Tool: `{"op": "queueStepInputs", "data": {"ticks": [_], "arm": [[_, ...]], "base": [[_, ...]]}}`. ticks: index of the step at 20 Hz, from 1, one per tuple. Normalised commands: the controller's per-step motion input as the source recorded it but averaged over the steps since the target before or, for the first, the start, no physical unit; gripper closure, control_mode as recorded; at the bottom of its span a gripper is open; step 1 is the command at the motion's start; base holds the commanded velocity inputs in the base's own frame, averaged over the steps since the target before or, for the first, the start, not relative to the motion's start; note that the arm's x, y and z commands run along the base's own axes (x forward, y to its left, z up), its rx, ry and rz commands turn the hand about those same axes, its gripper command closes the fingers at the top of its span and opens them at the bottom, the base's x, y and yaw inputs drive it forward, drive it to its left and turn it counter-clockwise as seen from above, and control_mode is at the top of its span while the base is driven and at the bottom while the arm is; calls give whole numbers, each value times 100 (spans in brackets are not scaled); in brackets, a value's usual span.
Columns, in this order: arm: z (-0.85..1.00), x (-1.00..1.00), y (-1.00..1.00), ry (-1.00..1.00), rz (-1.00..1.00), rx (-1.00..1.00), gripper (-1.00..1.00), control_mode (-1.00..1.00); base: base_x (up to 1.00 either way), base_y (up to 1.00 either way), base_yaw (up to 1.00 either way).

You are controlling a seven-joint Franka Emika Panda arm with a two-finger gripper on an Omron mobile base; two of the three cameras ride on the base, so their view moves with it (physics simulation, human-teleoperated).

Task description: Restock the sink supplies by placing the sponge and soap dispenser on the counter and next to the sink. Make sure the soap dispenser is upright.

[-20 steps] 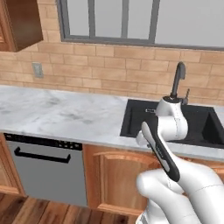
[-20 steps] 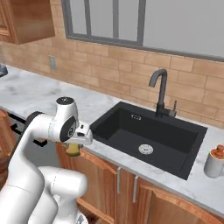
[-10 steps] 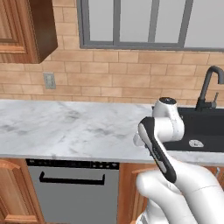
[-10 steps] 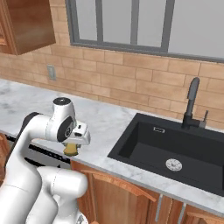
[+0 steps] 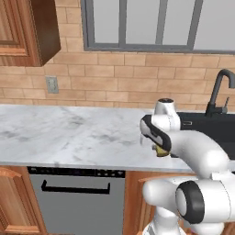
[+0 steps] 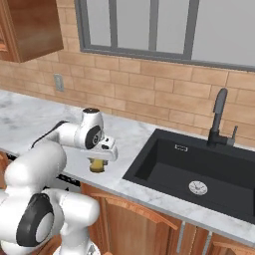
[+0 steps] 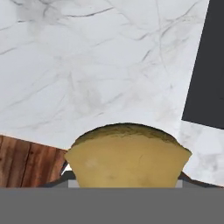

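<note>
Hand view: end effector (image 7: pixel 127 183) clamped around yellow sponge (image 7: pixel 127 159) above marbled counter (image 7: pixel 87 65), black sink (image 7: pixel 208 61) alongside.

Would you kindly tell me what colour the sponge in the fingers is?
The sponge is yellowish tan, showing best in the hand view.

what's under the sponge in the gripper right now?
Below the sponge held in the gripper lies the marbled counter near its front edge, with the black sink beside it. The spot directly beneath is covered by the sponge.
</note>
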Motion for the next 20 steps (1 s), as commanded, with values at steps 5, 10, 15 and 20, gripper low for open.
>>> {"op": "queueStepInputs", "data": {"ticks": [5,10,15,20], "arm": [[-19,81,-37,21,0,0,100,-100],[-40,57,-11,5,0,0,100,-100],[-53,33,0,0,0,0,100,-100],[-46,23,-8,0,0,0,-100,-100]], "base": [[0,0,0],[0,0,0],[0,0,0],[0,0,0]]}}
